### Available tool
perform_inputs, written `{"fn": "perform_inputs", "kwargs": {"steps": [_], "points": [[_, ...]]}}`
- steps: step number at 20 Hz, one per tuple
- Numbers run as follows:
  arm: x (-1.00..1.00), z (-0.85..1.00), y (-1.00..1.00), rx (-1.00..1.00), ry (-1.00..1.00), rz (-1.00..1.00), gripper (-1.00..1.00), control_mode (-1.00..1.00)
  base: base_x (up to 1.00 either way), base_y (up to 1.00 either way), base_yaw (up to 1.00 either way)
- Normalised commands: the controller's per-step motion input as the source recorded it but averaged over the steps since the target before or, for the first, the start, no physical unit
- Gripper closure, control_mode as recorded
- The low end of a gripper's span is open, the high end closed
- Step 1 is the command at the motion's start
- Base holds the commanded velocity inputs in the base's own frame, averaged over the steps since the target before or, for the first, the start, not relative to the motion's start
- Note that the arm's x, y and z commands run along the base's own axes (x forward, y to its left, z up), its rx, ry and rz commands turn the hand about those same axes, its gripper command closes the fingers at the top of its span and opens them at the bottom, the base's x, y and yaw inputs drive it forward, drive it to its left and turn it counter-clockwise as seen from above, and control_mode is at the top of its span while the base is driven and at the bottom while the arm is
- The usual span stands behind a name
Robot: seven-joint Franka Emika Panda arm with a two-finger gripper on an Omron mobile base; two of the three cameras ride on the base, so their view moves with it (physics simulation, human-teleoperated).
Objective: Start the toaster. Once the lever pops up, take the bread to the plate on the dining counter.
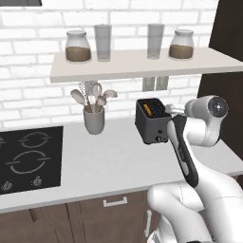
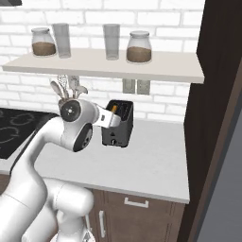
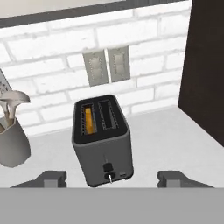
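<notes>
The dark grey toaster (image 1: pixel 152 122) (image 2: pixel 119 127) (image 3: pixel 103 144) stands on the white worktop by the brick wall. The bread (image 3: pixel 89 120) (image 1: pixel 148 109) sits sunk in its left slot as an orange-tan strip. A small silver knob (image 3: pixel 110 176) shows low on the narrow face turned toward me. My gripper (image 3: pixel 113 178) hovers just in front of and above that face, open, fingertips (image 3: pixel 53 177) spread wider than the toaster, with nothing between them. The plate and the dining counter are out of view.
A grey utensil holder (image 1: pixel 94 119) (image 3: pixel 13 142) stands left of the toaster. A black hob (image 1: pixel 28 156) lies further left. A shelf (image 1: pixel 137 66) with jars and glasses hangs overhead. A dark tall cabinet (image 2: pixel 217 118) bounds the worktop on the right. Wall outlets (image 3: pixel 107 65) sit behind the toaster.
</notes>
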Motion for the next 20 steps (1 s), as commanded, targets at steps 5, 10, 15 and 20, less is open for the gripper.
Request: {"fn": "perform_inputs", "kwargs": {"steps": [5, 10, 15, 20], "points": [[-0.29, 0.22, 0.30, 0.01, 0.00, 0.07, -1.00, -1.00, 0.00, 0.00, 0.00], [-0.11, 0.12, 0.39, 0.00, 0.11, 0.06, -1.00, -1.00, 0.00, 0.00, 0.00], [-0.01, 0.22, 0.13, 0.00, 0.22, 0.01, -1.00, -1.00, 0.00, 0.00, 0.00], [-0.05, 0.14, 0.00, 0.00, 0.12, 0.00, -1.00, -1.00, 0.00, 0.00, 0.00]]}}
